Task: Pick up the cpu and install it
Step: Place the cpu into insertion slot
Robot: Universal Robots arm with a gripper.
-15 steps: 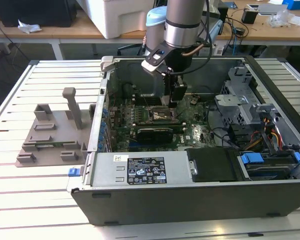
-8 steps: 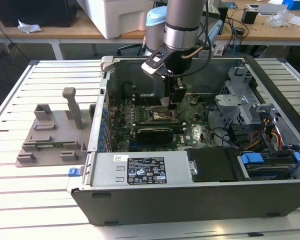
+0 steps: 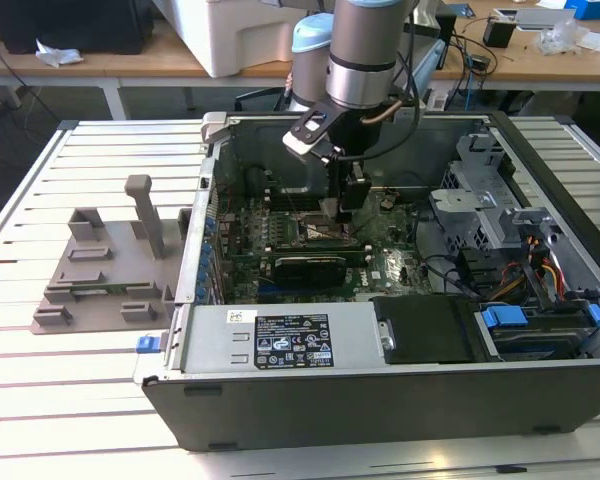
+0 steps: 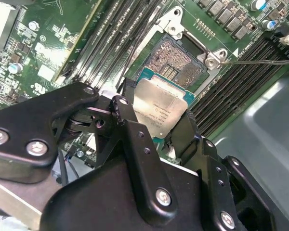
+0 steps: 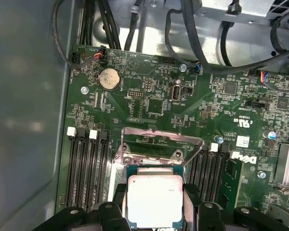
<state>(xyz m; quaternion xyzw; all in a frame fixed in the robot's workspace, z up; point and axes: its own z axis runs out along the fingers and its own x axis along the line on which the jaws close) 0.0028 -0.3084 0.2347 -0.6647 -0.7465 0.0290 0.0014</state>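
**A:** In the exterior view, where is the arm?

**B:** It reaches down into the open computer case (image 3: 380, 400). Its gripper (image 3: 346, 205) is low over the motherboard (image 3: 280, 255), near the middle of the board.

**A:** And the second wrist view?

**B:** The two black fingers (image 4: 127, 113) are closed on opposite edges of the cpu (image 4: 160, 107), silvery top up. The chip hangs over the near side of the open socket (image 4: 177, 55) and partly covers it. Whether it touches, I cannot tell.

**A:** And the first wrist view?

**B:** It shows the same grip, with the cpu (image 5: 154, 199) between the fingers. The socket's metal load frame (image 5: 161, 131) is swung open beyond it, and memory slots (image 5: 86, 168) lie on either side.

**A:** So how should it be seated well?

**B:** I'd judge the chip isn't squared over the socket yet. Keep it level, line its edges and corner mark up with the socket, and lower it straight down without sliding, because the contact field looks delicate. Don't press; it should settle under its own weight, clear of the frame.
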